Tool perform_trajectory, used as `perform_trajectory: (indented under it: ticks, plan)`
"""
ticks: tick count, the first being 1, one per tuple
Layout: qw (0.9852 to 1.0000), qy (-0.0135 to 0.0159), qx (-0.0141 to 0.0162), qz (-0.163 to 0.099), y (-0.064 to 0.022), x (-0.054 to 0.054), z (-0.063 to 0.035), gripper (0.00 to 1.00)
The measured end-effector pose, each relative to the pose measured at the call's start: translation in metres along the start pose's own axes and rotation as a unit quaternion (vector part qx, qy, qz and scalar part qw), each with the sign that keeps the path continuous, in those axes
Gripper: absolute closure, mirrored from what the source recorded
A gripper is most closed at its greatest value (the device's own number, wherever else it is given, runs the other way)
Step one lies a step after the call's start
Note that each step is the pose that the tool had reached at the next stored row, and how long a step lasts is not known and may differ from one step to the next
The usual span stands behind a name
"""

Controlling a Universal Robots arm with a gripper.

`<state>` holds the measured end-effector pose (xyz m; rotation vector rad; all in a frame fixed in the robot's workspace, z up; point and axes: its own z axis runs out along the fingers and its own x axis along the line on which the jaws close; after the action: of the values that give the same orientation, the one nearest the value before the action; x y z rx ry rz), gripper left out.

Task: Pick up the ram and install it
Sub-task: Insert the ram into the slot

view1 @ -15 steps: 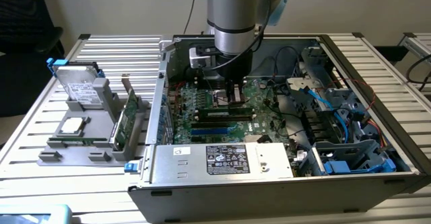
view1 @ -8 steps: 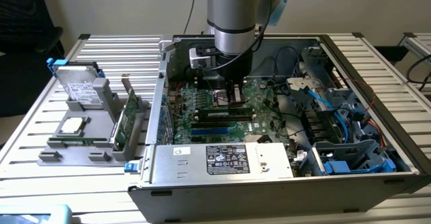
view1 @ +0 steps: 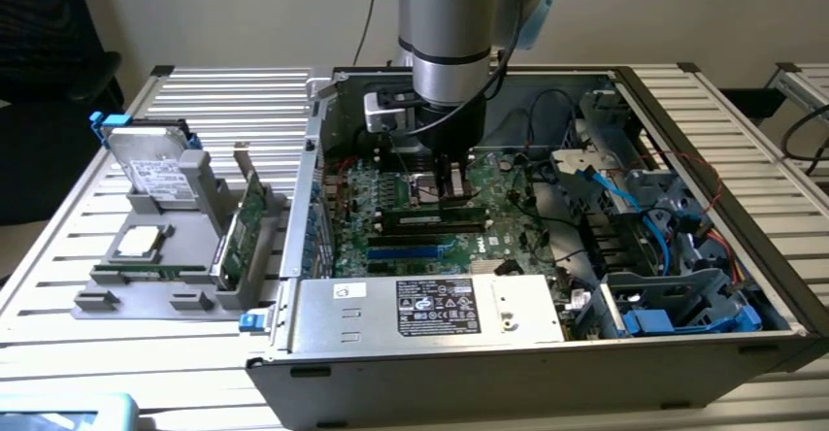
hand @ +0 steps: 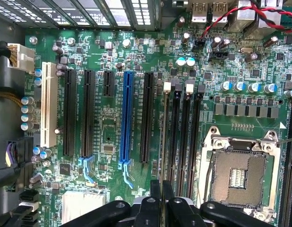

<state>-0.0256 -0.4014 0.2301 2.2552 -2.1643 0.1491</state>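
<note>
The ram (view1: 434,219) is a thin green stick with a pale label. It stands on edge along a memory slot of the motherboard (view1: 388,198), inside the open computer case. In the wrist view the ram (hand: 164,137) shows as a narrow line in the first of the black memory slots (hand: 176,137), between white latches. My gripper (view1: 447,190) reaches straight down into the case onto the ram's top edge. Its black fingers (hand: 155,189) sit close together, and the gripper (hand: 161,182) is shut on the stick's thin edge.
A CPU socket (hand: 238,172) lies beside the memory slots, and a blue expansion slot (hand: 127,118) on the other side. The power supply (view1: 434,307) fills the case front, with cables at the exterior view's right. A grey fixture (view1: 169,256) outside holds a hard drive (view1: 155,169) and an expansion card (view1: 244,222).
</note>
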Motion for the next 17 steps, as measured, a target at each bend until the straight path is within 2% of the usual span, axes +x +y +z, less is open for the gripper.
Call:
perform_trajectory:
  ticks: [15, 17]
  plan:
    - [1.0, 0.0003, -0.0003, 0.005, -0.0001, -0.001, -0.0001, 0.87]
    - [1.0, 0.0011, -0.0004, 0.005, -0.0001, -0.0017, -0.0002, 0.87]
